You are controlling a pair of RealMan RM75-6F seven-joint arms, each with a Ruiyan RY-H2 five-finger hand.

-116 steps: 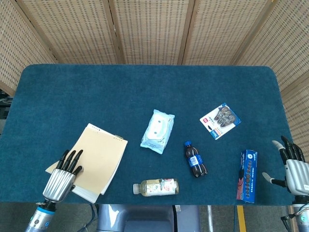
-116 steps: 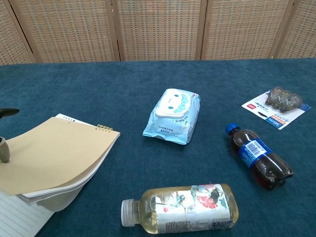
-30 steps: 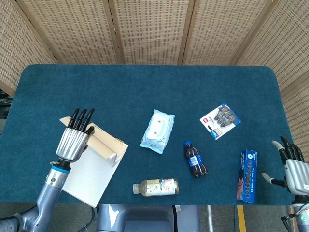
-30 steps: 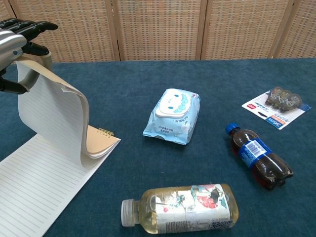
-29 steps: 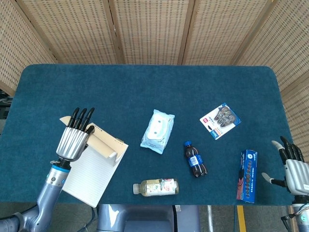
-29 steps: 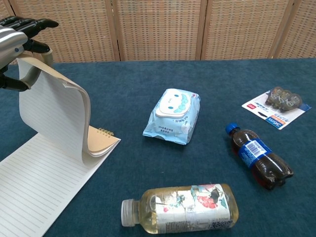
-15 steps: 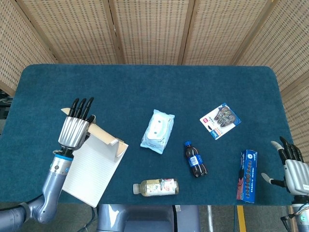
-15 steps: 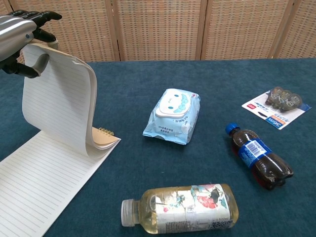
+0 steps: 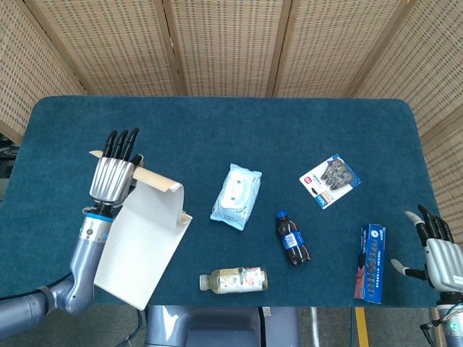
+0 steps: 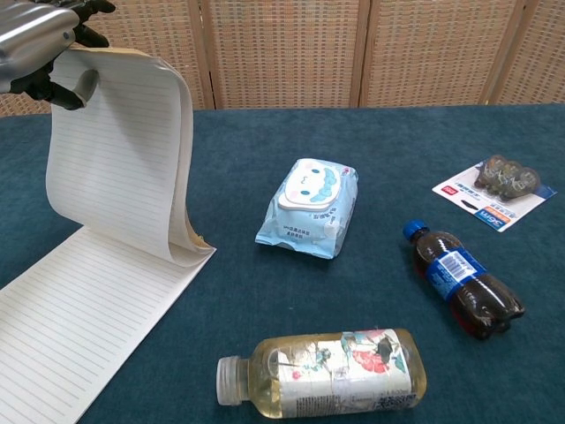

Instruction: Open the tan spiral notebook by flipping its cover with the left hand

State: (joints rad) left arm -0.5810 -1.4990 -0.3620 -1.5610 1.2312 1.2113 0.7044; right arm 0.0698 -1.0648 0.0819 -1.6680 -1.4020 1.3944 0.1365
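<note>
The fingers (image 9: pixel 120 143) of the left hand (image 9: pixel 113 179) pinch the top edge of the cover and a sheaf of lined pages of the tan spiral notebook (image 10: pixel 124 168), lifted upright and curling over the spiral edge, while a bared lined page (image 9: pixel 137 249) lies flat on the blue surface (image 9: pixel 217 130) at its near left. The right hand (image 9: pixel 441 259) hovers above the surface's near right edge, fingers spread and holding nothing, beside a blue box (image 9: pixel 371 262). A wipes pack (image 10: pixel 309 208), cola bottle (image 10: pixel 461 278) and clear bottle (image 10: pixel 327 373) lie to the notebook's right.
</note>
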